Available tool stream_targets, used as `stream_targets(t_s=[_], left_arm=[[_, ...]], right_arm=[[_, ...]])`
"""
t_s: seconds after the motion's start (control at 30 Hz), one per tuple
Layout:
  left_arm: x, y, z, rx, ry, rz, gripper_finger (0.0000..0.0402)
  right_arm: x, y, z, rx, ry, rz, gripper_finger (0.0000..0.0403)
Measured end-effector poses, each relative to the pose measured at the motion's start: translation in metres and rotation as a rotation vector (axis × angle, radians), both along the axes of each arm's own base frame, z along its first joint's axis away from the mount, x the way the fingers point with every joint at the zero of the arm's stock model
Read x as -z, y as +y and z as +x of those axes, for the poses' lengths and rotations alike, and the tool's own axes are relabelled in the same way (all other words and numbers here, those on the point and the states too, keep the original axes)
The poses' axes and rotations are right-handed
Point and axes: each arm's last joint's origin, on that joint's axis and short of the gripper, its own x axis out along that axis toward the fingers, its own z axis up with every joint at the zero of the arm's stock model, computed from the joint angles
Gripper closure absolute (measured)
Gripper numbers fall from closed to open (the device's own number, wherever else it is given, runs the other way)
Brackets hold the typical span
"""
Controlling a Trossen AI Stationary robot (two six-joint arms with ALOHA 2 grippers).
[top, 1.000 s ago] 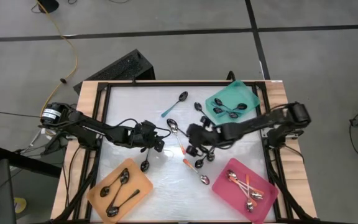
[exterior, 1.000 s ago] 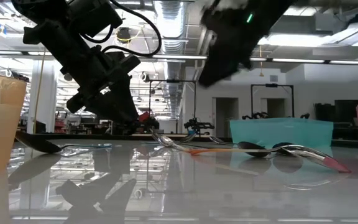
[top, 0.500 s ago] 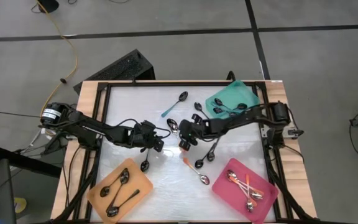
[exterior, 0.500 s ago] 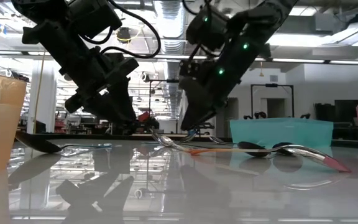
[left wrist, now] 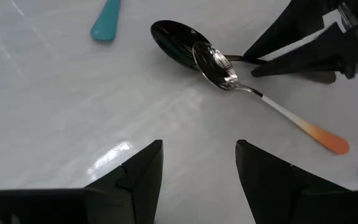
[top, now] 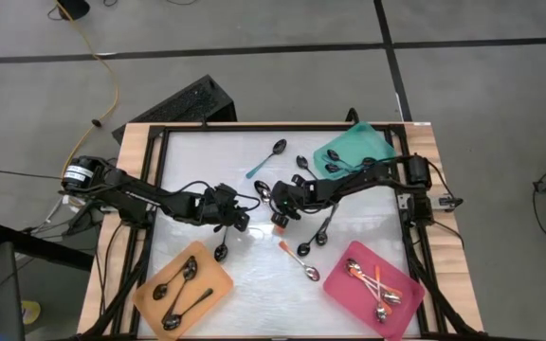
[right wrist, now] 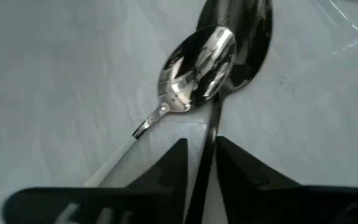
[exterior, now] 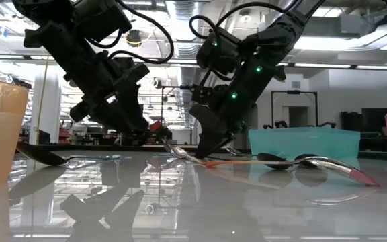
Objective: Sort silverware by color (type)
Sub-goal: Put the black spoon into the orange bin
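Two spoons lie crossed at the table's centre: a dark spoon (right wrist: 241, 37) and a silver spoon (right wrist: 197, 62) with a white handle ending in orange (left wrist: 331, 142). My right gripper (right wrist: 201, 158) is down at the table there, with a narrow gap between its fingers and the dark spoon's handle (right wrist: 209, 140) running through that gap. It also shows in the high view, my right gripper (top: 276, 206). My left gripper (left wrist: 197, 177) hangs open just left of the pair, holding nothing; in the high view my left gripper (top: 243, 222) is above the table. My right gripper's fingers (right wrist: 179, 155) slant down from the table's right and stand close on either side of the dark spoon's handle, roughly along it. The spoon lies flat on the table. Whether the fingers touch the handle, I cannot tell.
An orange tray (top: 183, 294) at the near left, a teal tray (top: 377, 144) at the far right and a pink tray (top: 401, 284) at the near right each hold spoons. Loose spoons lie around: a teal-handled one (top: 268, 156), one by the left gripper (top: 221, 252), several near the pink tray (top: 311, 248).
My right gripper has come down to the table and gone slightly toward the left edge, ending at the crossed spoons in the centre. The spoons have stayed where they were.
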Motion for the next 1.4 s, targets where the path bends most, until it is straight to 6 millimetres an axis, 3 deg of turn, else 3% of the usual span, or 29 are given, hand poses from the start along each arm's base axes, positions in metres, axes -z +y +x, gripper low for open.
stream_targets(t_s=[0.17, 0.37, 0.57, 0.87, 1.2, 1.4], left_arm=[[0.000, 0.000, 0.000, -0.001, -0.001, -0.001, 0.0217], [0.000, 0.000, 0.000, 0.001, 0.000, -0.004, 0.0217], [0.000, 0.000, -0.001, 0.001, 0.007, -0.003, 0.0217], [0.001, 0.000, -0.001, -0.002, 0.013, 0.003, 0.0217], [0.000, 0.001, -0.001, -0.008, 0.015, 0.036, 0.0217], [0.000, 0.001, -0.001, -0.007, 0.015, 0.038, 0.0217]], right_arm=[[0.001, 0.000, -0.002, 0.046, 0.005, 0.031, 0.0387], [0.002, 0.001, -0.003, 0.129, -0.005, 0.065, 0.0390], [-0.012, 0.003, -0.007, 0.196, -0.041, 0.019, 0.0396], [-0.070, 0.005, -0.010, 0.215, -0.246, -0.105, 0.0397], [-0.144, 0.051, -0.016, 0.121, -0.588, -0.337, 0.0397], [-0.176, 0.086, -0.016, -0.130, -0.814, -0.475, 0.0397]])
